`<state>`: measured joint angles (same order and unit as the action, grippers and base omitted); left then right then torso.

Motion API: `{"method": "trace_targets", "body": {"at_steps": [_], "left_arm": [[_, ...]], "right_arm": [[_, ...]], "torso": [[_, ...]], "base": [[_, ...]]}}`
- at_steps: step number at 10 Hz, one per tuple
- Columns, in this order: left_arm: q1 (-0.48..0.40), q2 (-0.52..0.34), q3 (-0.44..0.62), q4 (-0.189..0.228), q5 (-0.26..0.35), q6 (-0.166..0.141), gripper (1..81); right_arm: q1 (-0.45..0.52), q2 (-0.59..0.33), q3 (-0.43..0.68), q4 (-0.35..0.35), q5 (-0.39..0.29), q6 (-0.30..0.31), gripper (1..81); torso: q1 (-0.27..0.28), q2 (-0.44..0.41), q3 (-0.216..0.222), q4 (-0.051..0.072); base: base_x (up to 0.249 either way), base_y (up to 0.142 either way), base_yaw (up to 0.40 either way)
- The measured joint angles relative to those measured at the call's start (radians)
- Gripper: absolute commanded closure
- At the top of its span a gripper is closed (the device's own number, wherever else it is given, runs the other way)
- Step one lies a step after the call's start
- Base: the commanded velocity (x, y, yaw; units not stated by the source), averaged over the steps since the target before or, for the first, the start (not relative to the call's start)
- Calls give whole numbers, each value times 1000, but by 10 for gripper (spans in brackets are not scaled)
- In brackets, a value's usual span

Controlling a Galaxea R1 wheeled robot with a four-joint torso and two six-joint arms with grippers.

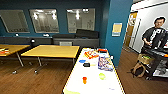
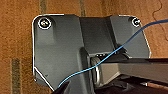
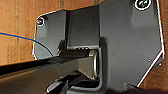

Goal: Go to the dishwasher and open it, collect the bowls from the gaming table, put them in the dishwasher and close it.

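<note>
blue-walled room, wood floor [image 1: 37, 80], white gaming table [image 1: 93, 77] ahead; claw states unclear

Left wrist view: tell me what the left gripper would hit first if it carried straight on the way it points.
Probably the brown wooden floor, which lies behind the robot's dark plate. Nothing else shows in that line, though depth is unclear.

Your head camera is looking forward and down from high up, along the long white-topped gaming table [image 1: 93, 75] toward the dark teal back wall [image 1: 57, 5]. Both of your wrist cameras are facing straight down, close over the brown wood-plank floor [image 2: 15, 45], which the head view is also taking in beside the table.
</note>
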<state>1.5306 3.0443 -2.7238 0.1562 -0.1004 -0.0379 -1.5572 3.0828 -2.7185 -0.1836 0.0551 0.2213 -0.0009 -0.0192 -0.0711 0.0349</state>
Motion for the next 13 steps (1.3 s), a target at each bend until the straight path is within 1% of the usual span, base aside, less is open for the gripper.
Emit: {"method": "trace_targets", "body": {"at_steps": [10, 12, 13], "left_arm": [[0, 0, 0, 0, 0, 0, 10], [0, 1, 0, 0, 1, 0, 10], [0, 0, 0, 0, 0, 0, 10]], "right_arm": [[0, 0, 0, 0, 0, 0, 10], [0, 0, 0, 0, 1, 0, 10], [0, 3, 0, 0, 1, 1, 10]], "torso": [[0, 0, 0, 0], [0, 0, 0, 0], [0, 0, 0, 0]], "base": [[0, 86, 0], [0, 77, 0], [0, 0, 0]]}}
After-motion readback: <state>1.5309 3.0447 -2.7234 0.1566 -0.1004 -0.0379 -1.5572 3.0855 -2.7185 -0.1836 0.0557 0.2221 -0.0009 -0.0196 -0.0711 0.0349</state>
